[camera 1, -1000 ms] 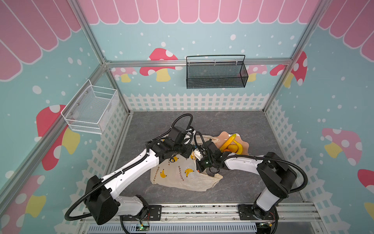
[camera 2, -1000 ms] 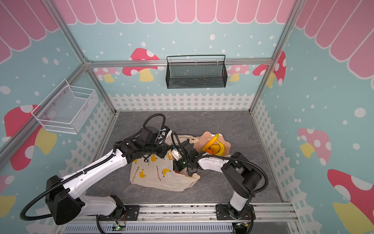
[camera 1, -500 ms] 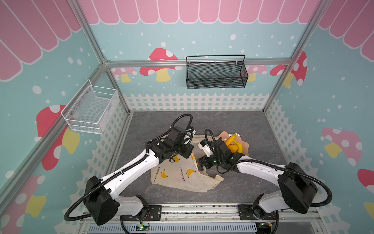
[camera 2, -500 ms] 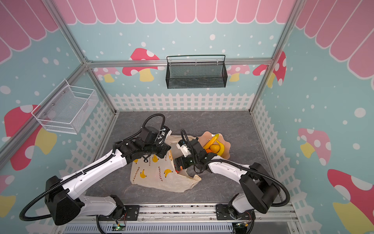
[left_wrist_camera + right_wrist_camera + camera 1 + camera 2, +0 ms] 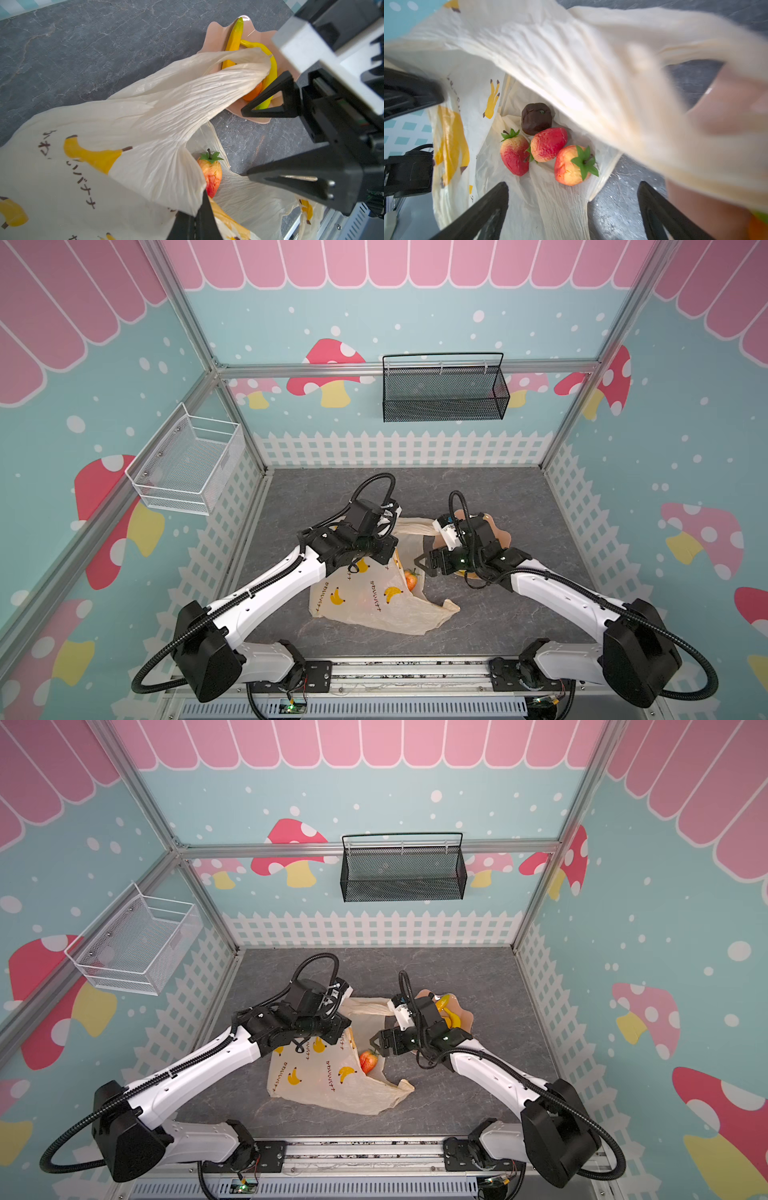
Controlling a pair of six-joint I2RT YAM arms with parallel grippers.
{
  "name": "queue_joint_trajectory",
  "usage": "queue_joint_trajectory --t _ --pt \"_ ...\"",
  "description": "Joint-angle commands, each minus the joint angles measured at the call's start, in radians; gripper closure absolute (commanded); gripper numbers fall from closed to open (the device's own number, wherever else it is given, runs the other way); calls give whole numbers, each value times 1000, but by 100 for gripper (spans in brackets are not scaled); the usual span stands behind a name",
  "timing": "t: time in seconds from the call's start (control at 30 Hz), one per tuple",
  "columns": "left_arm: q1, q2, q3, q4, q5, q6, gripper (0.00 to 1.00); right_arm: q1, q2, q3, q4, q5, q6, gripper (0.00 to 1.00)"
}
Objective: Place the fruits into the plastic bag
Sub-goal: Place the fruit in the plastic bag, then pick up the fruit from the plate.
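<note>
The left tool (image 5: 204, 207) is closed on the thin cream banana-printed plastic bag (image 5: 365, 614), lower centre in both top views. The right tool (image 5: 573, 185) is wide open and empty. Inside the bag lie red wrinkled strawberries (image 5: 548, 144).

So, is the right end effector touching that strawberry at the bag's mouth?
Apart. The left wrist view shows bag between the open right end effector and the strawberry.

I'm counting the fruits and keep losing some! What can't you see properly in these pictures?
- the tangerine: left wrist view, mostly behind the plastic bag handle and right gripper.
- the dark brown fruit: both top views, covered by the bag.
- the plate: right wrist view, blurred, partly behind the bag.
- the left gripper: left wrist view, cut off by the picture's edge.
</note>
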Motion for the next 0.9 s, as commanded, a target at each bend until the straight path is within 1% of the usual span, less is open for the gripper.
queue_joint_trajectory --t 0.0,0.17,0.4,0.63,0.73,0.87 --pt "2 -11 -6 14 -2 -4 100 -45 -45 7 -93 10 -28 3" --pt "1 -11 -5 17 -2 -5 100 -95 -77 3 -149 13 -44 4" --pt "1 -14 -5 16 0 -6 100 -128 -93 -3 -172 19 -28 5" --pt "1 -19 -8 16 1 -4 100 -178 -68 38 -271 107 3 8" --pt "1 -21 -9 16 4 -6 100 -196 -46 62 -314 167 4 11" --pt "2 -22 -7 12 2 -2 100 -208 -3 95 -341 210 -21 16"
